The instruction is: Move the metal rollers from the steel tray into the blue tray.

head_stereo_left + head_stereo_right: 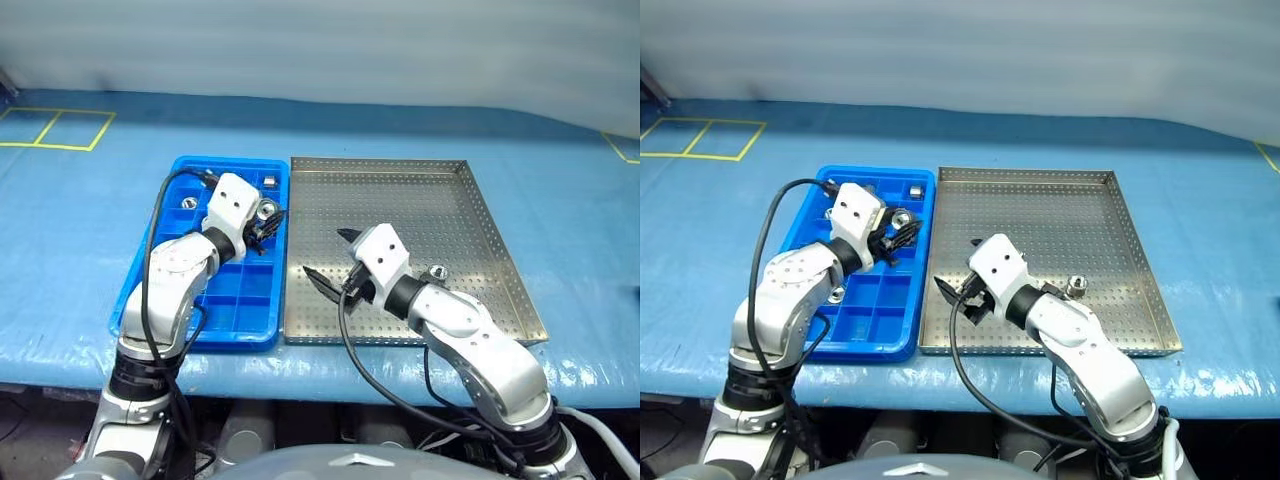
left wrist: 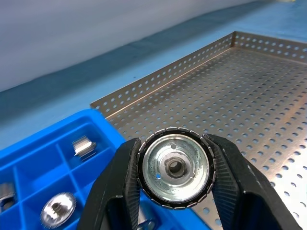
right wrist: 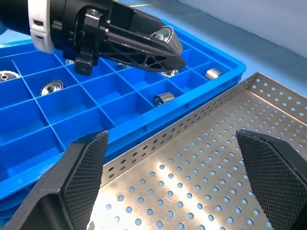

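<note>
- The left hand (image 2: 175, 191) is clamped on one of the metal rollers (image 2: 175, 166); its two black fingers (image 2: 120, 182) press the knurled rim from both sides, and the flat face with the central hole is turned toward the wrist camera.
- That hand hangs over the blue tray (image 1: 240, 320), near the tray's edge next to the steel tray (image 1: 480, 215), with the roller held above the compartments and not resting in one.
- The right hand (image 3: 180, 167) is spread wide and holds nothing; its textured fingertips (image 3: 86, 163) stand well apart over the perforated floor of the steel tray, near the rim that meets the blue tray.
- Several rollers lie in the blue tray's compartments, one per cell where they can be made out (image 3: 166, 98).
- One roller (image 1: 436, 272) stands upright on the steel tray, just beside the right arm.
- Both trays sit side by side, rims touching or nearly so, on the blue-covered desk (image 1: 560, 190).
</note>
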